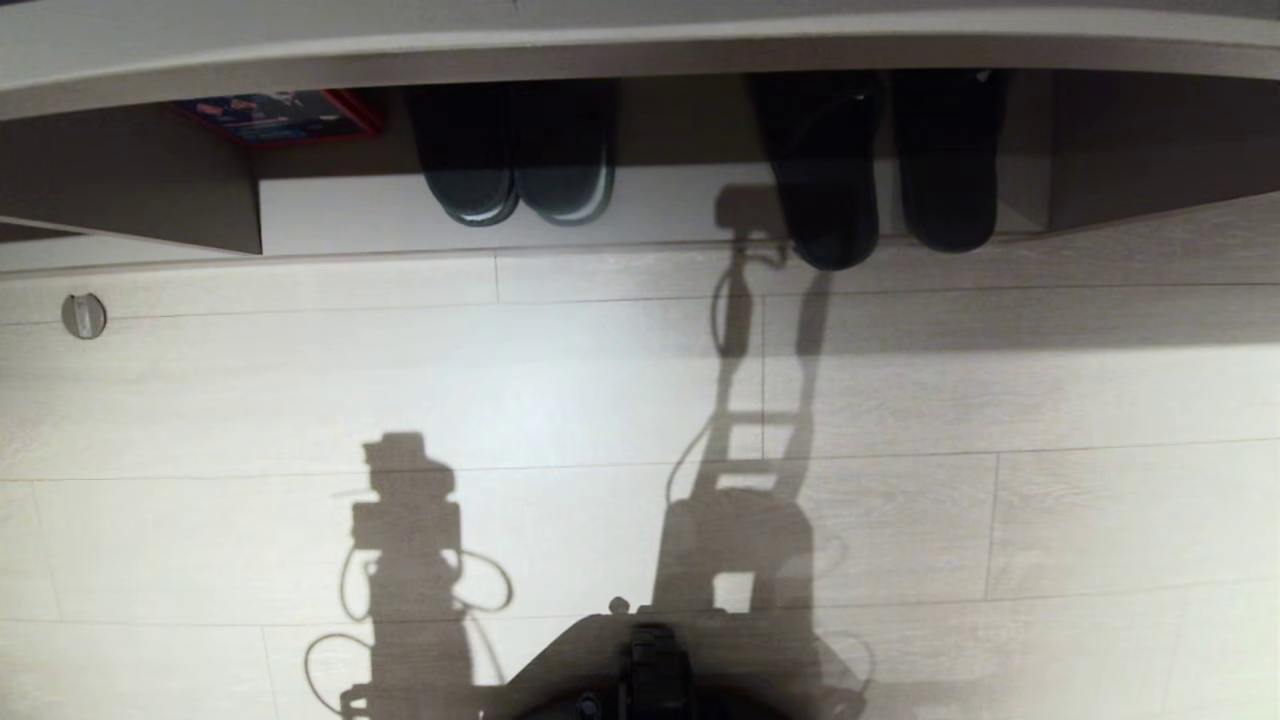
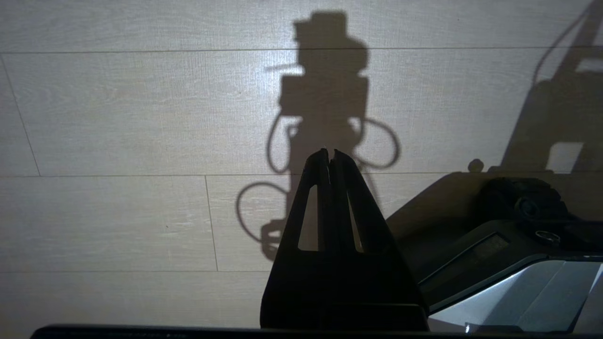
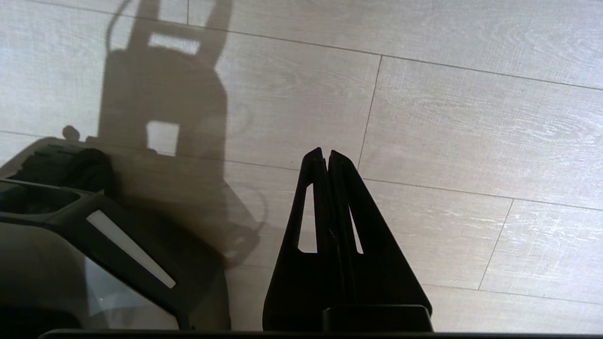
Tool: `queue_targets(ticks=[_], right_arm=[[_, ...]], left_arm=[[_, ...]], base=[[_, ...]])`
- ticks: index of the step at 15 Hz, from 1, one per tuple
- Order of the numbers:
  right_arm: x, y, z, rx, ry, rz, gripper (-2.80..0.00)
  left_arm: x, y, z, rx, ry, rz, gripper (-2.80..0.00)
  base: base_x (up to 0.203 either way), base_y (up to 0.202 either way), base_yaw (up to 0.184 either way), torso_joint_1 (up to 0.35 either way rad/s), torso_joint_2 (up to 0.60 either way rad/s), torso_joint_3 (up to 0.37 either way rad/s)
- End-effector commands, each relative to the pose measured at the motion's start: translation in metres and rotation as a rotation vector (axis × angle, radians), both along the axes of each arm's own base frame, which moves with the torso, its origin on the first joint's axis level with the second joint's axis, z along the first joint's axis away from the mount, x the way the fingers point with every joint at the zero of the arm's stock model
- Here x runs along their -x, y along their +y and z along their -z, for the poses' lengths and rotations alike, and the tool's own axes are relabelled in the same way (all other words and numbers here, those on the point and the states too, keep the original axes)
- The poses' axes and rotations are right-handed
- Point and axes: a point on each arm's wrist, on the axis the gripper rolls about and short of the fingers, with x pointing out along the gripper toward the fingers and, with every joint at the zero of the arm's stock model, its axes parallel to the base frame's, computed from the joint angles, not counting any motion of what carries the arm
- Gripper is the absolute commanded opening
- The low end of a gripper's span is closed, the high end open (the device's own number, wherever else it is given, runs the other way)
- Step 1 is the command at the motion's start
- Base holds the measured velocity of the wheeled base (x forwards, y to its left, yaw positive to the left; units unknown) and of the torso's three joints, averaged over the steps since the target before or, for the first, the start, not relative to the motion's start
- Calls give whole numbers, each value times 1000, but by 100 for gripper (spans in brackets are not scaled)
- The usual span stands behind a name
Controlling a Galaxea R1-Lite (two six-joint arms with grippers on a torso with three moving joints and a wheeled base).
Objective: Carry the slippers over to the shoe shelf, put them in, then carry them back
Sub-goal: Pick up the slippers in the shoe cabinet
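Just flat, dark slippers (image 1: 880, 170)

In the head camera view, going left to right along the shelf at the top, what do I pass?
Round floor fitting → red-edged box → dark pair with pale sole rims → the slippers, all but the fitting inside the shoe shelf.

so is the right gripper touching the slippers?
Apart. The right wrist view shows the right gripper shut over bare floor, holding nothing; the head view shows the slippers at the shoe shelf.
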Motion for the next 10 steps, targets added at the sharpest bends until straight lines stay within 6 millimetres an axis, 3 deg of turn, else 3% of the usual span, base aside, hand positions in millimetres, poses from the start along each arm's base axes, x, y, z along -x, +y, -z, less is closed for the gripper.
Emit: queue_targets(ticks=[1,10], right_arm=[[0,0,0,-3,3,0,-280],[0,0,0,-6,3,0,-280]], left_arm=[[0,0,0,0,0,0,-280],[0,0,0,2,0,0,-280]], base=[[0,0,0,9,6,177],[0,0,0,4,4,199]])
